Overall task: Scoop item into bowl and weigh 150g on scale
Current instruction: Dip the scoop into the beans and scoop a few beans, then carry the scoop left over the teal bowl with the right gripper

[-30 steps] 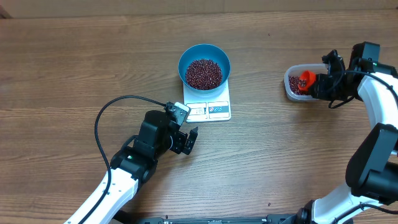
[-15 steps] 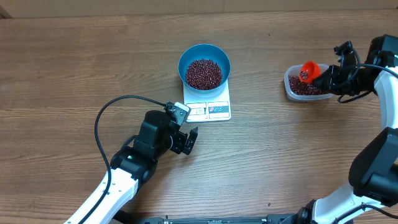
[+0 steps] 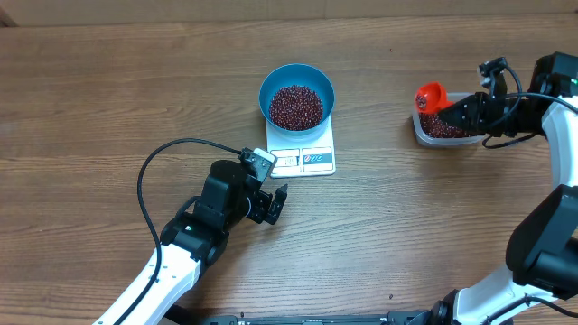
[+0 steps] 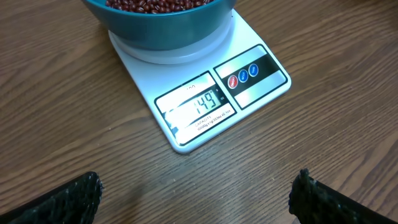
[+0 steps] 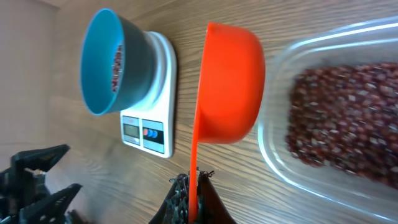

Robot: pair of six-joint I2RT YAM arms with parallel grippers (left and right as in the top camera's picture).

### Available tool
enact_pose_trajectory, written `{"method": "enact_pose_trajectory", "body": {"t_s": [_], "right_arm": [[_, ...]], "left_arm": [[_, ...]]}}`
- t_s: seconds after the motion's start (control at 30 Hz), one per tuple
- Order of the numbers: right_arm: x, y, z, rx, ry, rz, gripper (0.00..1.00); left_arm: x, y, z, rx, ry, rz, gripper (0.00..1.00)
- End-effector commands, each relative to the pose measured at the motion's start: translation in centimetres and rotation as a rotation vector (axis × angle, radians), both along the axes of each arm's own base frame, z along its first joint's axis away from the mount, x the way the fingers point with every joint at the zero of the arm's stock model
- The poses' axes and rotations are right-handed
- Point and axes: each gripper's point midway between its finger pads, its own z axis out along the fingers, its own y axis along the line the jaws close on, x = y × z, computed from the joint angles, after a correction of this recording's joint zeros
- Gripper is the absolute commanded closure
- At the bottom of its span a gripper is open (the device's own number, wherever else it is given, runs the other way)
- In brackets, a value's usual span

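Now, left arm: I see it low beside the scale (image 4: 186, 81), left gripper (image 4: 196, 208) fingers wide apart, empty.
Right arm: over the tub (image 5: 348, 50), right gripper (image 5: 189, 199) clamped on orange scoop (image 5: 230, 87) handle.
Beans (image 3: 296, 106): in the bowl (image 3: 271, 86), on the scale.

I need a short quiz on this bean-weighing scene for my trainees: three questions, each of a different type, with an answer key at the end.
1. True or false: the blue bowl of beans stands on the scale.
2. Multiple choice: what is the right end effector shut on?
A. the blue bowl's rim
B. the handle of the orange scoop
C. nothing at all
3. Fill in: the scale's display reads ___.

Key: 1 true; 2 B; 3 149.
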Motion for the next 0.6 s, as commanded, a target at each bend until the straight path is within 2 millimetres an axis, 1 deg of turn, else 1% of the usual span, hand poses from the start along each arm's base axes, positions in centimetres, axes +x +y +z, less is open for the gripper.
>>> {"method": "enact_pose_trajectory", "body": {"t_s": [0.0,0.1,0.2,0.27,0.5,0.57], "right_arm": [[0.3,2.0,4.1,0.017,-0.125,0.057,0.96],[0.2,3.4,5.1,0.024,-0.159,0.091,0.96],[0.3,5.4,6.0,0.04,-0.194,0.136,0.96],[0.3,6.8,6.2,0.044,-0.206,0.169,0.96],[0.9,13.0,7.0,0.064,-0.239,0.262,0.96],[1.2,14.5,7.0,0.047,-0.245,0.272,0.96]], "left_arm": [[0.0,0.2,-0.3,0.007,0.006,0.012,0.0],[0.0,0.2,-0.3,0.007,0.006,0.012,0.0],[0.0,0.2,-0.3,0.007,0.006,0.012,0.0],[0.0,0.2,-0.3,0.007,0.006,0.012,0.0],[0.0,0.2,-0.3,0.007,0.006,0.012,0.01],[0.0,0.2,-0.3,0.007,0.006,0.012,0.0]]}}
